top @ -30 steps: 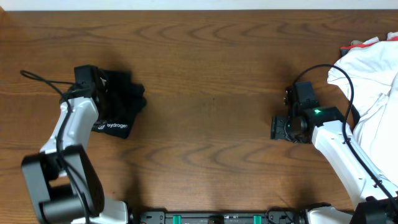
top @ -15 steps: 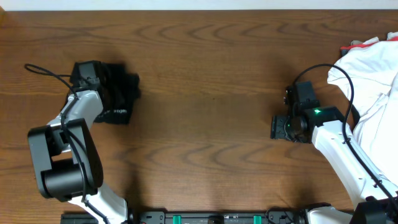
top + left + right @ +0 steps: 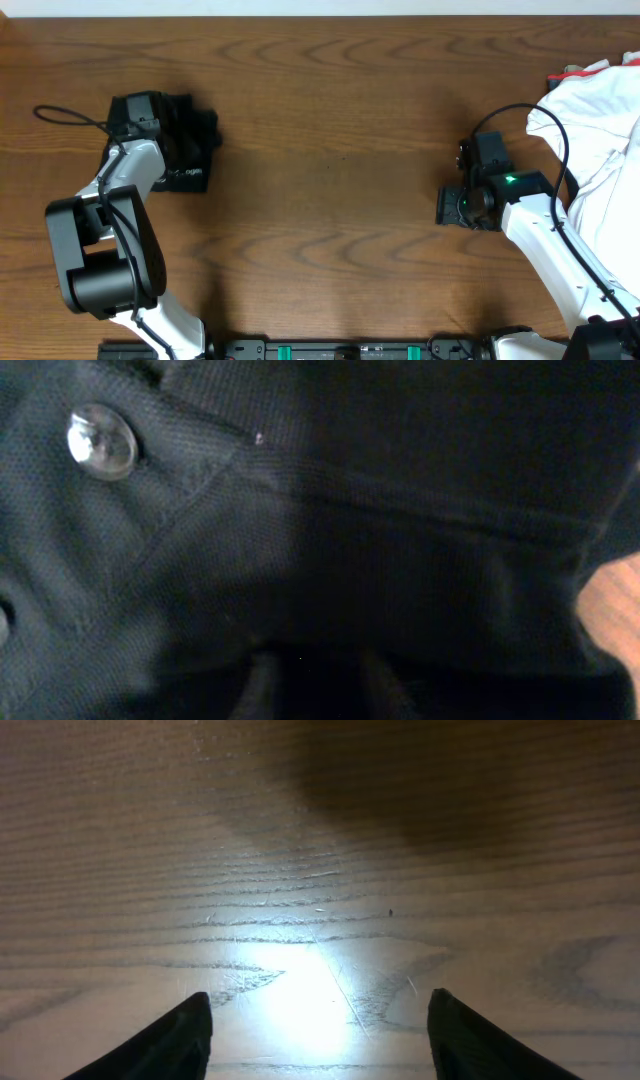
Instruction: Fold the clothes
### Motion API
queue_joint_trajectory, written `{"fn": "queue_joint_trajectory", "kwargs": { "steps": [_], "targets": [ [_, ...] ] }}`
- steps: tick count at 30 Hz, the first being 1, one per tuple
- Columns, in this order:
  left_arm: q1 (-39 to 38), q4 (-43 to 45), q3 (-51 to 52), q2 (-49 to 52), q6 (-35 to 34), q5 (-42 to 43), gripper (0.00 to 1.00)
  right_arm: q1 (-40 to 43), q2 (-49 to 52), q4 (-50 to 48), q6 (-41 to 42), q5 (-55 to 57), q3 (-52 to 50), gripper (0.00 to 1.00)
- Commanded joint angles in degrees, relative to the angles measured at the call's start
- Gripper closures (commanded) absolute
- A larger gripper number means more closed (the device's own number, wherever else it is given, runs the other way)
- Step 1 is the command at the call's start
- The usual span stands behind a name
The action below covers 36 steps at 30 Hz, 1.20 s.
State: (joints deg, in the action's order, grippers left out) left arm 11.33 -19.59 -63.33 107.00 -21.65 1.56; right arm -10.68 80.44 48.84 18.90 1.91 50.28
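Black soft cloth fills the left wrist view. It is the shirt (image 3: pixel 380 510), seen from very close, with one shiny round button (image 3: pixel 101 441) at the top left and a seam running across it. A small bit of brown wood peeks in at the right edge. From above, the shirt (image 3: pixel 192 148) lies in a small bunched pile on the far left part of the wooden counter (image 3: pixel 330 150). Small white letters (image 3: pixel 186 173) show on its near edge. The left arm (image 3: pixel 122 188) rises from the near left side, bends, and reaches away to the far left. A thin black cable (image 3: pixel 62 117) loops out beside it. The left gripper (image 3: pixel 165 125) sits right on the left side of the shirt, touching it. I cannot tell if its jaws are apart or pinching the cloth, since they are dark and blurry against the black shirt. The right arm (image 3: pixel 545 235) comes in from the near right corner and leans toward the middle, with a little green light (image 3: pixel 512 181) glowing on it. The right gripper (image 3: pixel 320 1005) hangs over bare wood with its two dark fingertips (image 3: pixel 185 1035) spread wide and nothing between them. A big heap of white cloth (image 3: pixel 600 120) lies at the right edge, just beside the right arm and well apart from the shirt.
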Motion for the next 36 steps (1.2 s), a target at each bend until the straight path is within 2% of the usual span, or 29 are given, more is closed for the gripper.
{"fn": "queue_joint_trajectory", "kwargs": {
  "steps": [1, 3, 4, 7, 10, 14, 16, 18, 21, 23, 30, 36],
  "targets": [
    [0.11, -5.90, -1.64, -3.89, 5.31, -0.74, 0.43, 0.22, -0.50, -0.26, 0.35, -0.09, 0.28, 0.34],
    [0.11, -10.43, -3.80, -8.31, 6.43, -0.74, 0.21, 0.22, -0.50, -0.98, 0.35, -0.09, 0.28, 0.34],
    [0.11, -12.39, -4.70, -10.43, 6.43, -0.72, 0.18, 0.22, -0.52, -1.46, 0.35, -0.15, 0.28, 0.34],
    [0.09, -18.21, -7.26, -18.08, 6.49, 1.09, 0.13, 0.28, -0.68, -3.04, 0.35, -0.24, 0.31, 0.33],
    [0.09, -19.91, -7.82, -25.86, 8.59, 4.37, 0.06, 0.61, -1.57, -4.48, 0.35, -0.92, 0.55, 0.31],
    [-0.83, -23.45, -7.82, -34.18, 9.49, 8.46, 0.06, 2.16, -4.48, -4.57, 0.20, -0.98, 2.08, 0.29],
    [-1.70, -26.49, -7.74, -36.33, 11.50, 7.37, 0.18, 3.08, -6.47, -4.76, 0.11, -1.49, 2.93, 0.28],
    [-1.92, -29.16, -7.50, -36.44, 11.50, 5.14, 0.44, 3.65, -8.31, -5.42, 0.09, -2.47, 3.28, 0.27],
    [-1.92, -29.99, -5.14, -34.40, 11.54, 2.97, 0.73, 3.76, -10.36, -6.10, 0.13, -3.08, 3.28, 0.28],
    [-1.92, -27.30, -2.69, -30.53, 11.54, 0.57, 0.93, 3.76, -10.82, -5.92, 0.13, -3.78, 3.28, 0.29],
    [-1.77, -12.70, -0.63, -15.54, 11.56, 0.90, 0.94, 3.69, -10.67, -4.35, 0.13, -5.42, 3.23, 0.29],
    [-1.77, -6.80, -0.63, -4.85, 11.56, 0.94, 0.94, 3.69, -10.64, -2.10, 0.13, -5.18, 3.21, 0.29]
  ]
}}
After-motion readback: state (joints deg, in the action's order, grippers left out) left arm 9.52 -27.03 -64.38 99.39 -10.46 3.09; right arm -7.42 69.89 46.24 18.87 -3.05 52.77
